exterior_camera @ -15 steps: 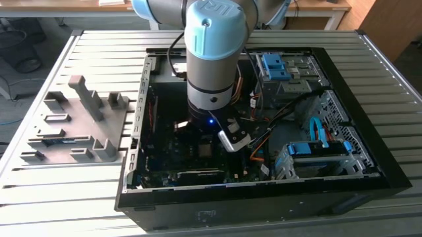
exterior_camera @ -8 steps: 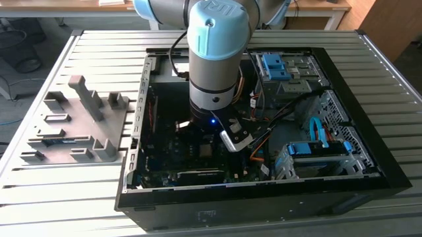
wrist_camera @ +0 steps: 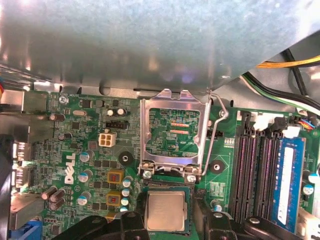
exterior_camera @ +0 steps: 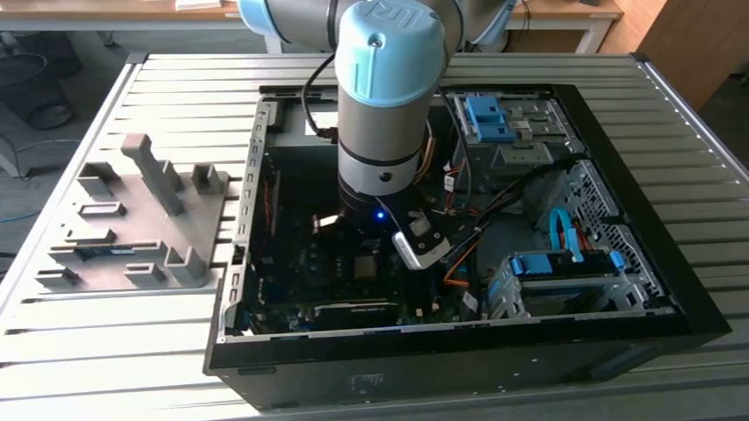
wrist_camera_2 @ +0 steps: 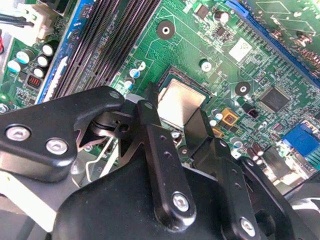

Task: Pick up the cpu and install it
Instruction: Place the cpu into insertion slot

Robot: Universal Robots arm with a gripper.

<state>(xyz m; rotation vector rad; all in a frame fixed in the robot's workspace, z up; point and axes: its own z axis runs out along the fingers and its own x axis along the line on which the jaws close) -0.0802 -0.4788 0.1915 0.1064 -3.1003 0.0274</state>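
Note:
The cpu [wrist_camera: 167, 210], a square chip with a silver lid, lies in the motherboard socket [wrist_camera: 141, 196] in both wrist views. My gripper [wrist_camera: 169, 221] stands over it with a black finger [wrist_camera: 132, 220] against each of two opposite edges, shut on it. In the second wrist view the cpu [wrist_camera_2: 182, 100] shows between the same fingers [wrist_camera_2: 150, 115] of the gripper [wrist_camera_2: 175, 107]. The socket's metal load plate [wrist_camera: 150, 130] stands raised behind it, its lever [wrist_camera: 216, 127] swung up. In the exterior view the gripper [exterior_camera: 368, 250] reaches down into the open computer case [exterior_camera: 468, 351].
Dark memory slots [wrist_camera: 255, 170] and a blue memory stick [wrist_camera: 290, 180] run beside the socket. Cables [exterior_camera: 474, 219] and blue drive cages [exterior_camera: 556, 267] fill the case toward the exterior view's right. A grey parts fixture [exterior_camera: 140, 219] sits on the slatted table at that view's left.

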